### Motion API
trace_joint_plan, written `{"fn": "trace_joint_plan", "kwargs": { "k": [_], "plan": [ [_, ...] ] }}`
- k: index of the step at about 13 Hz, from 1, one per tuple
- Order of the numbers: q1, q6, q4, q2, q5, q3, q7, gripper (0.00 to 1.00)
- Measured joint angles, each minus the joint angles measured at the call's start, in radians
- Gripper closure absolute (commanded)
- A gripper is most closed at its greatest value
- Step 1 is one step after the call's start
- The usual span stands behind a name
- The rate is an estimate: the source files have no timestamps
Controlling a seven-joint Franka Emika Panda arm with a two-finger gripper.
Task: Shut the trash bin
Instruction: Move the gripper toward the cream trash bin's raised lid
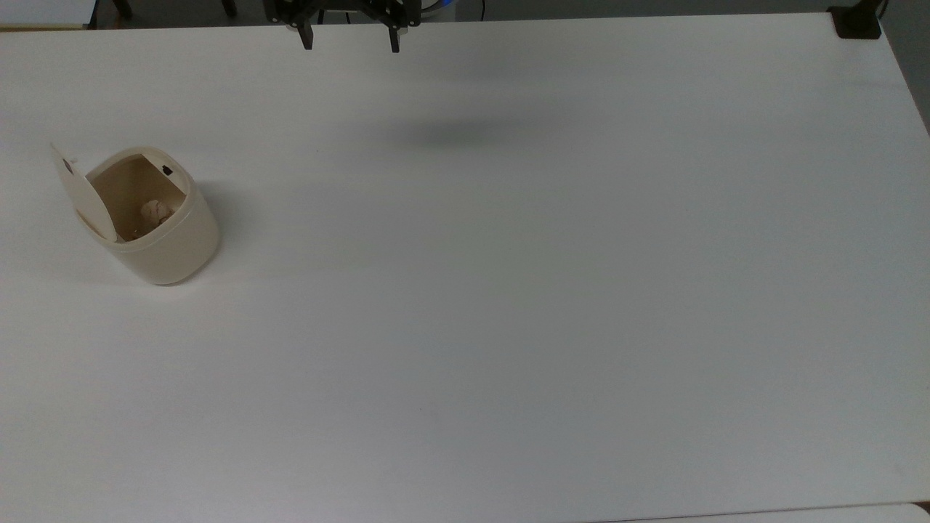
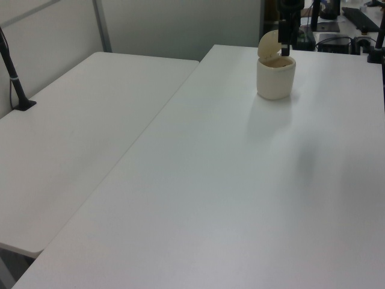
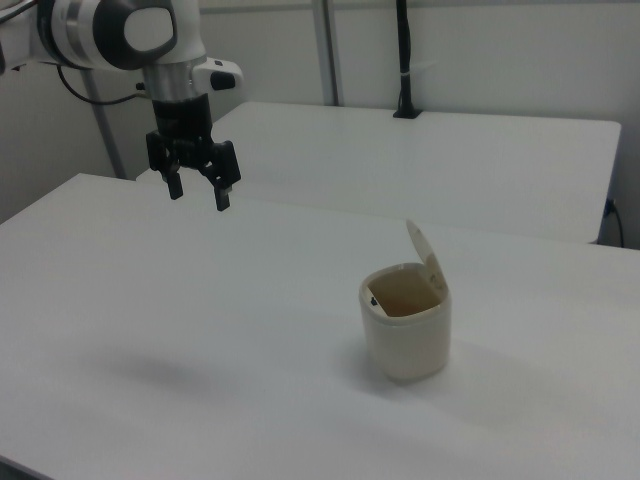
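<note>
The trash bin (image 1: pixel 168 247) is a small cream plastic bin standing on the white table (image 1: pixel 508 327) at the top view's left. Its lid (image 1: pixel 81 195) is swung up and stands open on the hinge side. A crumpled scrap (image 1: pixel 156 211) lies inside, and a small black latch mark (image 1: pixel 167 171) shows on the inner rim. The bin (image 3: pixel 405 335) with its raised lid (image 3: pixel 428 262) sits at the right view's right; the bin (image 2: pixel 276 77) is far back in the left view. My gripper (image 1: pixel 351 42) (image 3: pixel 198 194) hangs open and empty above the table, well away from the bin.
The gripper's shadow (image 1: pixel 450 134) falls on the table. A black clamp (image 1: pixel 857 22) sits at the top view's upper right corner. A second white table (image 3: pixel 430 150) with a black post (image 3: pixel 405 60) stands behind. Another table (image 2: pixel 78 120) lies at the left view's left.
</note>
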Motion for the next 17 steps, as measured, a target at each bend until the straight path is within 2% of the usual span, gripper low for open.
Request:
{"fn": "trace_joint_plan", "kwargs": {
  "k": [6, 9, 11, 14, 15, 17],
  "plan": [
    [-0.005, 0.000, 0.001, 0.000, 0.000, -0.002, -0.001, 0.00],
    [-0.006, 0.000, 0.001, 0.000, 0.000, -0.002, -0.001, 0.13],
    [-0.006, 0.000, 0.001, 0.000, 0.000, -0.002, -0.001, 0.48],
    [-0.007, 0.000, 0.001, 0.000, 0.000, -0.005, -0.001, 0.89],
    [-0.007, 0.000, 0.001, 0.000, 0.000, -0.011, 0.000, 1.00],
    [-0.008, 0.013, 0.003, 0.002, 0.000, -0.034, 0.000, 1.00]
  ]
}}
